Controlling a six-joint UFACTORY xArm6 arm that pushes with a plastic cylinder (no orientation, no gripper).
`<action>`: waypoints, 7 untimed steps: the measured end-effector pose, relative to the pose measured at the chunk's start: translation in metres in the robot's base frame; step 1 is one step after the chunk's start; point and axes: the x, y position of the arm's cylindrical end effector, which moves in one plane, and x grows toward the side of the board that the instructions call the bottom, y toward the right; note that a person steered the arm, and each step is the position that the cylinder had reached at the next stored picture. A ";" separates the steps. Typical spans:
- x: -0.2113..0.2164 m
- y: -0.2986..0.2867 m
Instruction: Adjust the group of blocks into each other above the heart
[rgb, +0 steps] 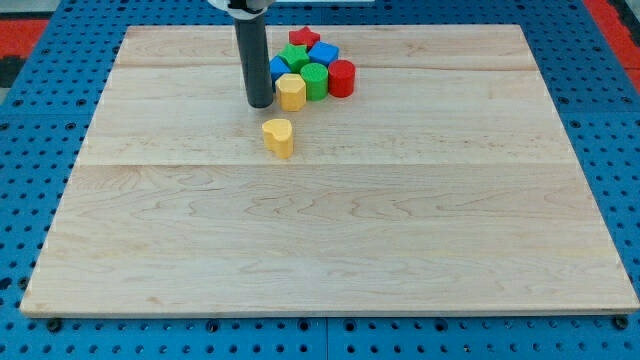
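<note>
A yellow heart block (278, 136) lies alone on the wooden board (330, 220). Above it, toward the view's top, a tight group of blocks sits together: a yellow hexagon block (291, 91), a green block (315, 80), a red cylinder (341, 77), a blue block (279, 68) partly hidden behind the rod, a green star block (297, 56), a blue block (323, 53) and a red star block (304, 38). My tip (260, 103) rests on the board just left of the yellow hexagon, above and slightly left of the heart.
The board lies on a blue perforated table (40, 90). Red surface shows at the view's top corners (20, 30).
</note>
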 end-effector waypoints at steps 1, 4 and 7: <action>0.010 0.010; -0.013 0.053; -0.045 0.200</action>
